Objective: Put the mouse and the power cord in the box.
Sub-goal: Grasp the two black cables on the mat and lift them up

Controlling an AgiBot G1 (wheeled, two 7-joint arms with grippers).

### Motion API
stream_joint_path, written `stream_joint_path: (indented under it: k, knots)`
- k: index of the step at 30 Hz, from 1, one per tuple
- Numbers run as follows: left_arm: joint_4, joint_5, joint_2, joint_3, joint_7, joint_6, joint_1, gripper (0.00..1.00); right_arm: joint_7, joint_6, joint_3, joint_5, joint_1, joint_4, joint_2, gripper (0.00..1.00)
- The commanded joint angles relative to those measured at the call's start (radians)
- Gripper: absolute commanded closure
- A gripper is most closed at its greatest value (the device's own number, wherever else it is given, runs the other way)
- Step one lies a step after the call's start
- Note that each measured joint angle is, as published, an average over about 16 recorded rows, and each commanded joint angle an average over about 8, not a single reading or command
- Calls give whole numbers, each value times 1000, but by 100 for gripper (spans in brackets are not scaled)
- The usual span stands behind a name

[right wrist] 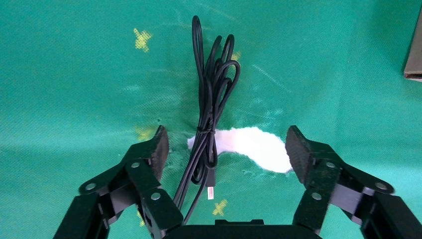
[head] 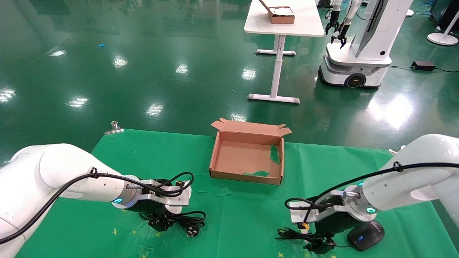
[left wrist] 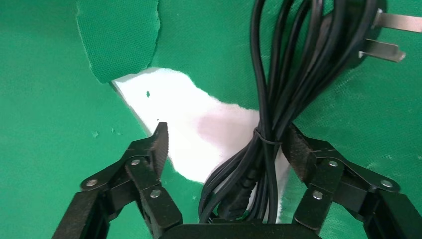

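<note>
Both white arms reach in over the green desk (head: 251, 222), on the near side of the cardboard box (head: 247, 157). The left arm comes from the robot's left, wrist roughly level, and its left hand (head: 163, 222) points down at the desk surface, nearer than the box and to its left. Its black fingers (left wrist: 154, 149) are spread wide, one on each side of the power cord (left wrist: 278, 99) bundle. The right arm comes from the robot's right, its right hand (head: 317, 245) also pointing down, nearer than the box and to its right. Its fingers (right wrist: 154, 149) are likewise spread apart above the desk.
</note>
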Motion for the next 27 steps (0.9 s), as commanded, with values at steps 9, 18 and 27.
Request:
stream_joint_path:
  k: [9, 18, 27]
  knots:
    - [-1, 0, 0, 0, 0, 0, 0, 100, 1, -3, 1, 1, -2, 7, 2, 100]
    - [-1, -1, 0, 0, 0, 0, 0, 100, 2, -4, 1, 2, -2, 10, 3, 100]
    - [-2, -2, 0, 0, 0, 0, 0, 100, 2, -5, 1, 3, -3, 11, 3, 100]
